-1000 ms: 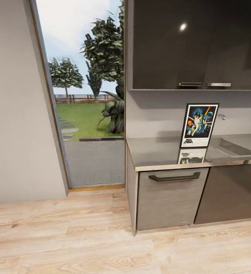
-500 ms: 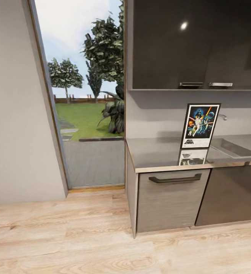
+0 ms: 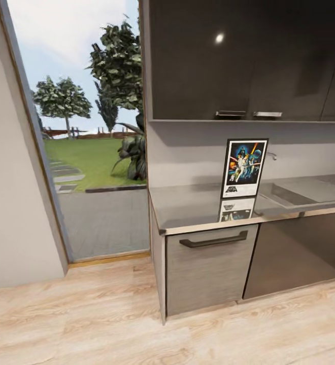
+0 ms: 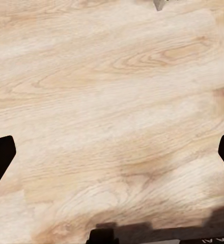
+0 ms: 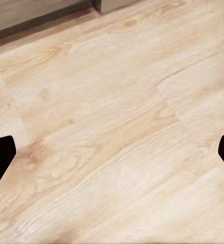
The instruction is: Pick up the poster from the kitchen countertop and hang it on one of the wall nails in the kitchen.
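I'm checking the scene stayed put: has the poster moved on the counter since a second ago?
No. The poster still stands upright beside the sink, above the drawer handle. The whole picture shifted together, so the camera moved.

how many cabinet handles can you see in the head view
3. One dark bar handle on the grey drawer front under the kitchen countertop; two metal handles side by side on the upper cabinets' bottom edge. Others may lie outside the picture.

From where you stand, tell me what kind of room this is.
Most likely a home kitchen: a glossy grey countertop with an inset sink and faucet, dark wall cabinets above, a drawer front with a bar handle below. A glass door opens onto a garden beside it.
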### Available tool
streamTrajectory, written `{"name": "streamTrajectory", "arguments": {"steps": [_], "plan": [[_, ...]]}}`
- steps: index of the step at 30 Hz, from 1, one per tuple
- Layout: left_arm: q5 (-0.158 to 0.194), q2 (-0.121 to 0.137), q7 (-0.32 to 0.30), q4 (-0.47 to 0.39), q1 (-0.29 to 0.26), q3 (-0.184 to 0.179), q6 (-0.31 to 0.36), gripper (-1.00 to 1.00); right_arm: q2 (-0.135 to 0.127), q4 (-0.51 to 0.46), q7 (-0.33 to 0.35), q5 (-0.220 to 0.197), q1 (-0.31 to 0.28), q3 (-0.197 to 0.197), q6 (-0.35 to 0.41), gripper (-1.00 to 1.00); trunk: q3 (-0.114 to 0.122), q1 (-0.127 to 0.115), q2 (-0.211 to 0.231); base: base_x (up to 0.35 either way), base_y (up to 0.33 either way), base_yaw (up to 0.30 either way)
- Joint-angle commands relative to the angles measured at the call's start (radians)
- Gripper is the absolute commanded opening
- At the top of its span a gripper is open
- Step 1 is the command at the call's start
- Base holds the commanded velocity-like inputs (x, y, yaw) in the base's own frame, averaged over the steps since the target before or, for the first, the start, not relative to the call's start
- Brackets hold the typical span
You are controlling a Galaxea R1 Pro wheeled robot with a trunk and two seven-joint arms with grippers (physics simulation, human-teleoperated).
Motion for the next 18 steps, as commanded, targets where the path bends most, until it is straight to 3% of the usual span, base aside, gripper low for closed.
{"name": "streamTrajectory", "arguments": {"steps": [1,12,18], "plan": [[-0.01,-0.001,0.0,-0.002,0.001,0.002,-0.002,1.0,0.0,0.001,-0.001,0.001,-0.001,-0.001,-0.004,1.0,0.0,0.0,0.0,0.006,-0.185,-0.278],[-0.01,-0.001,-0.001,-0.002,0.001,0.001,-0.002,1.0,0.0,0.001,-0.001,0.001,-0.001,-0.002,-0.004,1.0,0.003,0.0,0.0,0.001,-0.278,-0.193],[-0.011,-0.005,-0.003,-0.054,0.001,-0.003,-0.004,1.0,0.0,0.001,-0.002,0.001,-0.001,-0.003,-0.004,1.0,0.006,0.0,0.0,0.0,-0.091,-0.293]]}}
